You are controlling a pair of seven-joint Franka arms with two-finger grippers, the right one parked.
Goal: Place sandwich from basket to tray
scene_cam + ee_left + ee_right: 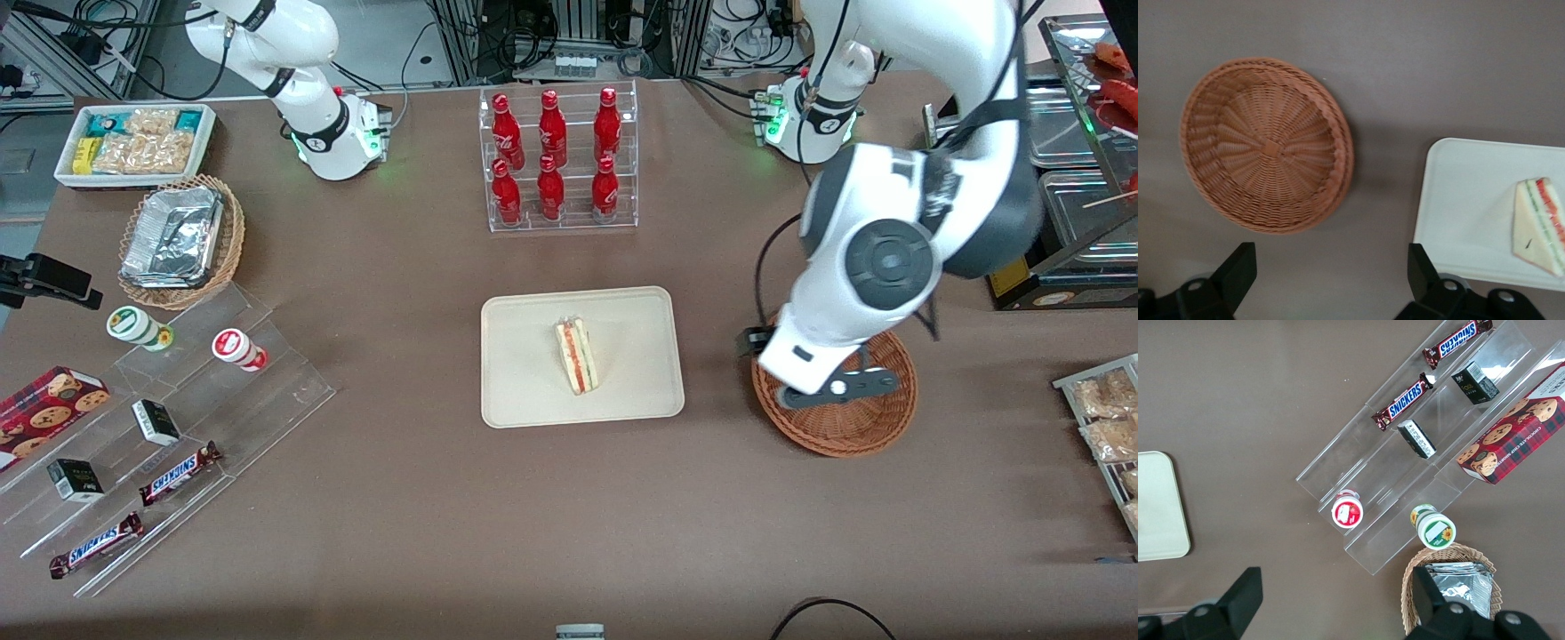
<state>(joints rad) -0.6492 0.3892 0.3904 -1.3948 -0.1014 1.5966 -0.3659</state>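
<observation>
The left arm (898, 222) is glossy white with rounded dark grey joint caps, a black cable running along it, green lights glowing at its base, and a black two-fingered gripper (1331, 273) with visible screws.

"SNICKERS" reads on two chocolate bars (180, 472) (95, 544) lying on the clear stepped display stand (178, 427).

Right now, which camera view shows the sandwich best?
The front view: the sandwich lies whole on the tray, its red and pale layers plain. The left wrist view cuts it off at the frame's edge. The right wrist view shows only a tray corner, no sandwich. The gripper, open, is over the basket.
</observation>
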